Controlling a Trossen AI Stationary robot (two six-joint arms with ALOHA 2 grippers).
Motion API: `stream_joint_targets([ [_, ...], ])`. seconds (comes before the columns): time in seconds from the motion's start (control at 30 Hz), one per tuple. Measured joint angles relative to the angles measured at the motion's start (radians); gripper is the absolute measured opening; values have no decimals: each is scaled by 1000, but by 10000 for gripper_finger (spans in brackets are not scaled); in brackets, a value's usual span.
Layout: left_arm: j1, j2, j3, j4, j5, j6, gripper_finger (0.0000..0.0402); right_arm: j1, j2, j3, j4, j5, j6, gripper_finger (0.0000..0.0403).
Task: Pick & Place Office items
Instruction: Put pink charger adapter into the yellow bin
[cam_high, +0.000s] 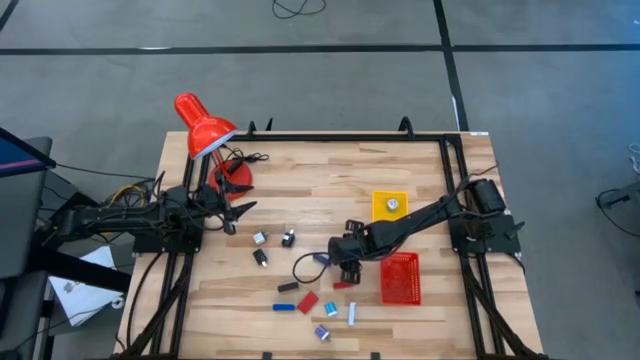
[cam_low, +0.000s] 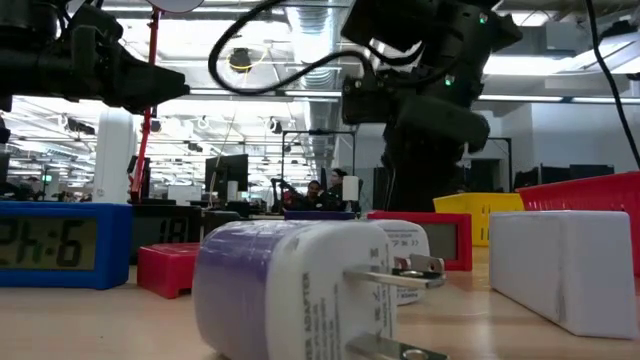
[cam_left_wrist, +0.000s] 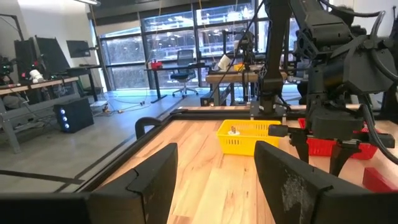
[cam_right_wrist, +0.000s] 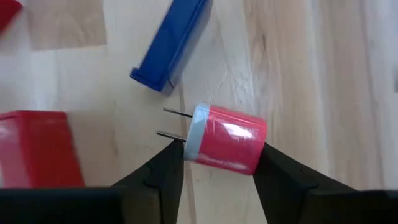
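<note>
Nearest the low camera, lower centre of frame: a white-and-purple plug adapter (cam_low: 300, 290) lying on the wood, a white block (cam_low: 565, 265) at right, a blue clock (cam_low: 62, 243) at far left, a red block (cam_low: 172, 268) beside it.

Step in hand: grasp. In the right wrist view the right gripper (cam_right_wrist: 217, 163) has its fingers either side of a red plug adapter (cam_right_wrist: 227, 138) at frame centre, pads at or just off its ends; grip looks partial, not sure it is clamped yet. A blue bar (cam_right_wrist: 171, 42) lies just beyond, upper centre.

In the high view that gripper sits centre frame, left of the red mesh basket (cam_high: 401, 277), with the yellow tray (cam_high: 390, 206) above it.

Next move likely calls for opening the right gripper's fingers again.

Left gripper (cam_high: 232, 214) waits at left by the red lamp (cam_high: 203, 127), fingers apart, holding nothing.
</note>
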Motion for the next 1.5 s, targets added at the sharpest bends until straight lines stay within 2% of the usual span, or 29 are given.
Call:
stream_joint_targets([
  [0.2,0,2,0,71,2,-152,208,-6,-116,0,-98,-1,-55,151],
  [0.33,0,12,0,135,2,-210,208,-45,-213,0,-76,-58,-112,153],
  [0.43,0,39,0,147,9,-236,208,-96,-283,-54,90,-170,-165,159],
  [0.53,0,103,0,174,10,-200,208,-166,-325,-153,332,-387,-177,157],
  [0.6,0,174,0,225,10,-164,208,-214,-344,-197,444,-496,-146,152],
  [0.67,0,259,0,303,11,-154,208,-254,-356,-217,508,-554,-103,150],
  [0.77,0,404,39,363,7,-131,208,-287,-352,-219,543,-576,-85,155],
  [0.93,-9,710,192,392,80,-50,208,-300,-352,-219,552,-589,-78,161],
  [1.1,-53,1028,373,425,82,238,208,-303,-352,-219,612,-629,-16,153],
  [1.23,-81,1220,489,432,82,455,208,-291,-352,-219,613,-635,30,159],
  [1.33,-90,1285,546,433,76,495,208,-282,-353,-219,605,-630,35,159],
  [1.5,-90,1265,564,439,75,487,208,-280,-353,-219,612,-583,27,154],
])
